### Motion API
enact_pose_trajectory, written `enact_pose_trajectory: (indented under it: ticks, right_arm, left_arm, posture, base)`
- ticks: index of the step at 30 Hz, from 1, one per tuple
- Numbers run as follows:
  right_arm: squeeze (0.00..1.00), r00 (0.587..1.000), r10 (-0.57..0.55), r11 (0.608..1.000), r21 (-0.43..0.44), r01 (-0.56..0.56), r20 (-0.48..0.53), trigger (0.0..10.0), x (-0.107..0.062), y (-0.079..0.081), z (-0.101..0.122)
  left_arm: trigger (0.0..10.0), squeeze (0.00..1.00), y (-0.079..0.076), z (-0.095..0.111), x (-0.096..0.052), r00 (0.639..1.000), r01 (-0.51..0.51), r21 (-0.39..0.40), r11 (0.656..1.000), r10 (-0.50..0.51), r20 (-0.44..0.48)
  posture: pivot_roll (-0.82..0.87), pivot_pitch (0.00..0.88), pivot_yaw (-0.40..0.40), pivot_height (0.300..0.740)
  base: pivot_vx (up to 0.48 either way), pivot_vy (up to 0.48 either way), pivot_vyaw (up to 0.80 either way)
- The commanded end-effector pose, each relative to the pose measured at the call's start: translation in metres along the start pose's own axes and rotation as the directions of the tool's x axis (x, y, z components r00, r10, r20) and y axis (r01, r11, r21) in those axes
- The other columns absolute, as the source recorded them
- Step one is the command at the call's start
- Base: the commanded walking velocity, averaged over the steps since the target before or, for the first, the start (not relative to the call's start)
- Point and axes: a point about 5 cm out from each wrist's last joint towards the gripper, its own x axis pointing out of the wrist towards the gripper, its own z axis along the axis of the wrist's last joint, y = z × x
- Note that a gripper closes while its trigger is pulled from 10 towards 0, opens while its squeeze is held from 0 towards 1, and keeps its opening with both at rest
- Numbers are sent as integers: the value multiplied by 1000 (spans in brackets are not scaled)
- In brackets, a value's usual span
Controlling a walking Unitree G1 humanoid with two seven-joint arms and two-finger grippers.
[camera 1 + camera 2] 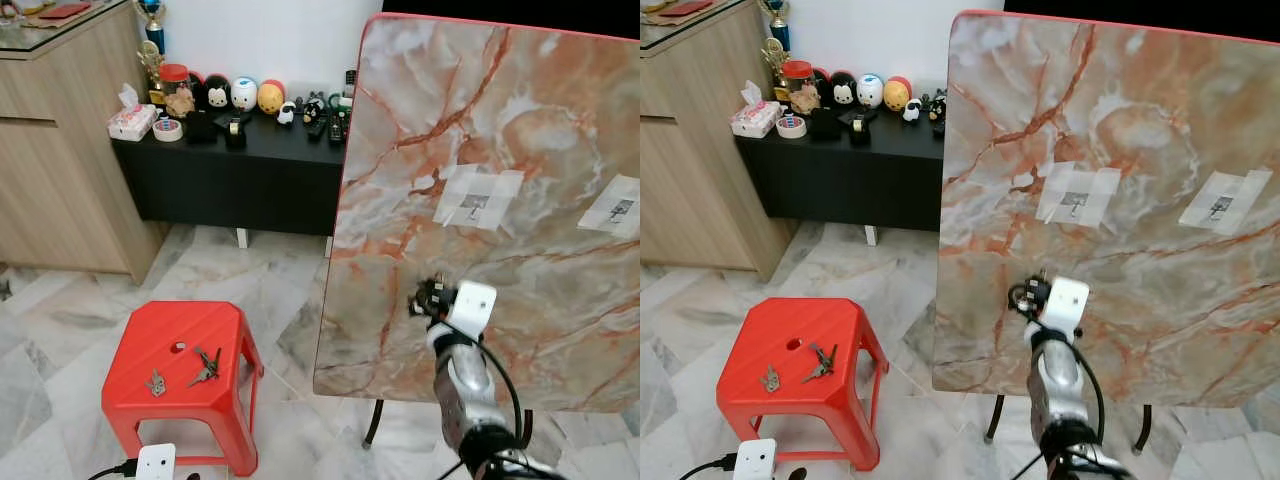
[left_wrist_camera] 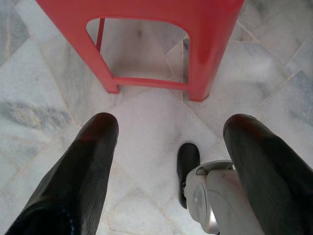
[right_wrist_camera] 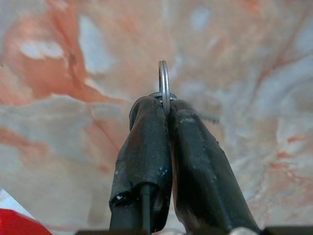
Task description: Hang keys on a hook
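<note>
**Marble-patterned board, ring in the claw, hook up and to the right**

Marble-patterned board (image 1: 520,150) stands upright before the robot, with 2 taped patches on its face; the nearer patch (image 1: 478,197) carries a small dark mark, presumably the hook, though it is too small to be sure. The right claw (image 3: 164,105) is pressed closed on a thin metal key ring (image 3: 163,81), which stands edge-on above the fingertips. In the head view this claw (image 1: 428,297) sits close to the board's face, below and a little left of that patch. So the coming move, as I judge it, runs up and slightly rightward along the board. The ring's open plane will need to meet the hook squarely.

More keys (image 1: 205,366) lie on the red stool (image 1: 150,340), well apart to the left. The left claw (image 2: 171,161) hangs spread wide and empty above the floor beside that stool, far from the hook; the right arm is plainly the nearer.
</note>
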Motion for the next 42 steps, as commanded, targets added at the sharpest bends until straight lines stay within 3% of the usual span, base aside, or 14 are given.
enact_pose_trajectory:
  ticks: [1,7,14,22,28,42]
  right_arm:
    - [0,1000,-16,1000,4,16,15,10000,0,-5,3]
    - [0,999,-28,1000,-4,28,-19,10000,-13,-9,-15]
    - [0,998,-57,997,-58,57,-3,10000,-48,-25,-38]
    - [0,997,-56,990,-127,62,47,10000,-80,-36,-42]
    - [0,994,-56,987,-145,70,98,10000,-87,-39,-30]
    - [0,994,-86,989,-114,92,61,10000,-93,-32,-33]
  left_arm:
    - [10000,0,-1,-5,-1,1000,-3,-5,1000,2,-17]
    - [10000,0,-1,-6,-2,1000,-3,-6,1000,3,-18]
    - [10000,0,0,-7,-2,1000,-5,-3,1000,5,-19]
    - [10000,0,1,-8,-3,1000,-7,5,1000,7,-17]
    - [10000,0,1,-7,-3,1000,-4,9,1000,4,-17]
    - [10000,0,0,-4,-2,1000,2,8,1000,-2,-6]
  posture:
    - [76,0,-110,740]
    - [80,0,-113,740]
    - [78,0,-117,740]
    - [68,0,-111,740]
    - [61,0,-109,740]
    - [62,0,-111,740]
  base:
    - [0,0,0]
    - [0,0,0]
    - [0,0,0]
    - [0,0,0]
    - [0,0,0]
    - [38,0,0]
